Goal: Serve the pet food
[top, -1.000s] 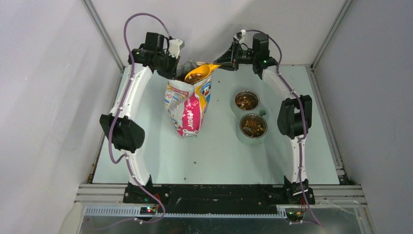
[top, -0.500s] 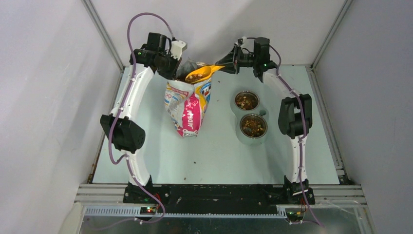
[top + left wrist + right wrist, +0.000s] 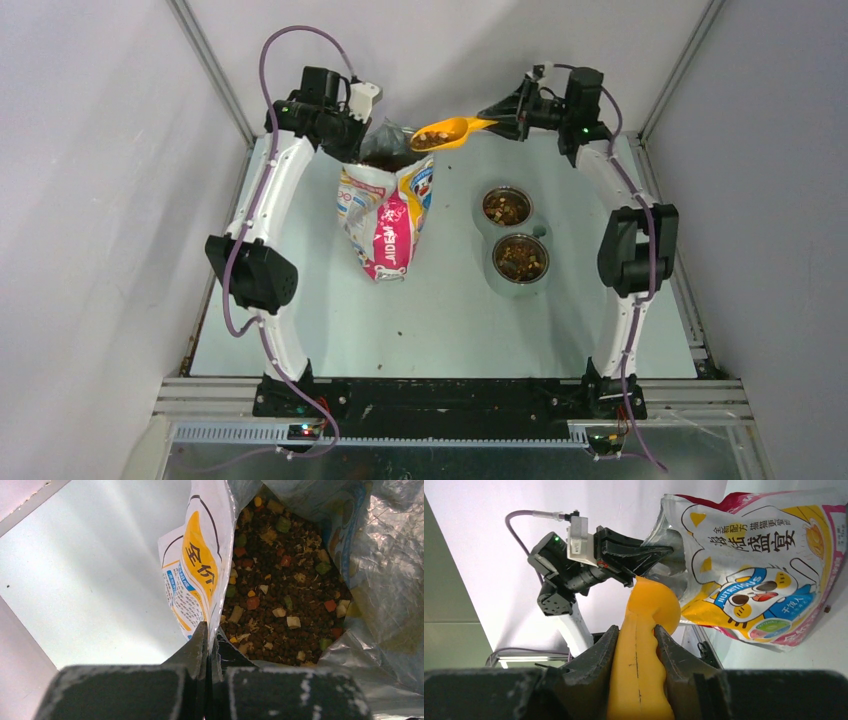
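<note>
The printed bag (image 3: pixel 385 220) stands upright at the back left, and my left gripper (image 3: pixel 209 630) is shut on its rim, holding the mouth open. Loose pet food (image 3: pixel 280 595) fills the inside of the bag. My right gripper (image 3: pixel 636 635) is shut on the handle of the yellow scoop (image 3: pixel 445 132). The scoop hangs in the air just right of the bag's mouth with a heap of pet food (image 3: pixel 432 139) in it. In the right wrist view only the scoop's underside (image 3: pixel 649 605) shows.
Two round metal bowls (image 3: pixel 507 207) (image 3: pixel 520 258) holding kibble sit in one pale stand right of the bag. A stray pellet (image 3: pixel 399 332) lies on the table in front of the bag. Grey walls close in the back and both sides.
The right arm has lifted the loaded scoop out of the bag's mouth and carried it up and to the right. The left arm and bag have stayed put.
</note>
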`<state>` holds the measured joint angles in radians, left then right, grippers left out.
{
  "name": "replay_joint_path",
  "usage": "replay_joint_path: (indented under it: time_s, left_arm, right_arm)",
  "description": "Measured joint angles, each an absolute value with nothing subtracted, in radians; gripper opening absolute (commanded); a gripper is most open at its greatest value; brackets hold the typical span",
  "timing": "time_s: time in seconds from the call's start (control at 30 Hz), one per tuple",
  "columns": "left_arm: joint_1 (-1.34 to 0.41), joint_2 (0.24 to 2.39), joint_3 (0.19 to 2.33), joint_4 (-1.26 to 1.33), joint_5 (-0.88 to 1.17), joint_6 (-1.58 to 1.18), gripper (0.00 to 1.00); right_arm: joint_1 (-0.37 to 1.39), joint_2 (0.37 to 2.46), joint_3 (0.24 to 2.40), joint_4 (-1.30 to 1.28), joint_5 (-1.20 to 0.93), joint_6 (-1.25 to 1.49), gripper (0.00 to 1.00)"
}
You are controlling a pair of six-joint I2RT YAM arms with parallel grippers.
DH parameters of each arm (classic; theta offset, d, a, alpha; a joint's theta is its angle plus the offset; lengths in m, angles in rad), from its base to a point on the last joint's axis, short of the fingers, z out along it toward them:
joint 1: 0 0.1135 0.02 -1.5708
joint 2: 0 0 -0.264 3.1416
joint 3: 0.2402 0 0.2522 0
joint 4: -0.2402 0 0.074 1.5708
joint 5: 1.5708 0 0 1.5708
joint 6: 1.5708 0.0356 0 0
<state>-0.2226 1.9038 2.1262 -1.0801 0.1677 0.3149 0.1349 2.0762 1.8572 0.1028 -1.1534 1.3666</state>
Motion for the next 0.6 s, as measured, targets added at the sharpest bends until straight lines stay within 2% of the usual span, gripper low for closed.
replay_joint_path:
  time_s: [0.6]
  left_arm:
    - [-0.206,1.960,2.209,-1.097,0.213,0.270,0.00]
  right_arm:
    - [-0.060,1.709,1.384,0.138,-1.192,1.322,0.00]
